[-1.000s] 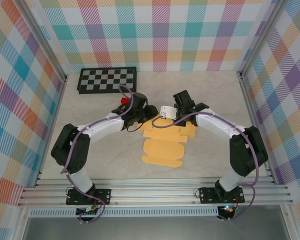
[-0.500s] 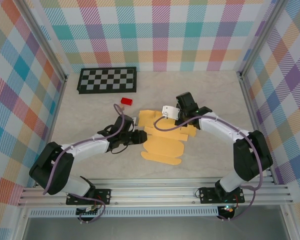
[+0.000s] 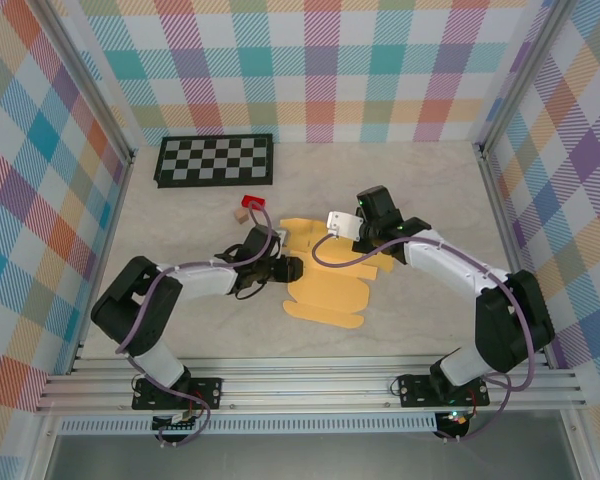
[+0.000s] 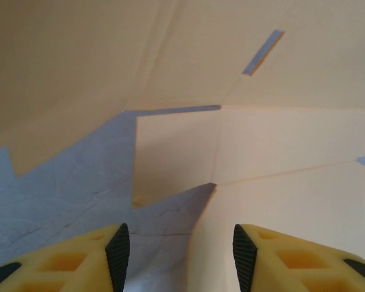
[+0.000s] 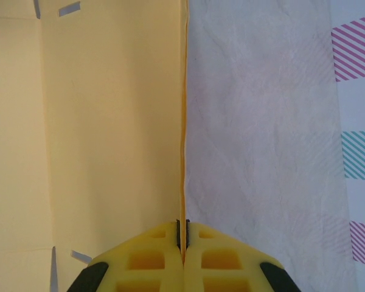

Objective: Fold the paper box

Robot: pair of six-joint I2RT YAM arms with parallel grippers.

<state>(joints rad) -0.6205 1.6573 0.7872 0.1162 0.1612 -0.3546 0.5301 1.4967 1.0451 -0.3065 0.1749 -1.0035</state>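
Task item: the flat yellow-orange die-cut cardboard paper box (image 3: pixel 332 290) lies unfolded at the middle of the overhead frame, between the two arms, with its rounded flap toward the bottom of the frame.
Left gripper: the left gripper (image 4: pixel 181 254) sits at the bottom of its wrist view. Its yellow fingers (image 4: pixel 79 261) are spread, with a clear gap between the black pads. In the overhead view it is at the left edge of the sheet.
Between the left fingers: a notched edge of the cardboard reaches into the gap on the right, with bare table on the left. Neither pad presses on it.
Right gripper: the right gripper (image 5: pixel 182 234) has its jaws pressed together, pinching a thin edge of the cardboard. That edge runs straight up the middle of its wrist view.
Sheet in right wrist view: the cardboard fills the left half, with small slots at the upper left and lower left.
Surface: the pale marbled table (image 3: pixel 430 200).
Other items, upper left of overhead frame: a black-and-white checkerboard (image 3: pixel 215 160) by the back wall. Below it lie a small red block (image 3: pixel 251 203) and a tiny tan cube (image 3: pixel 239 215), both clear of the cardboard.
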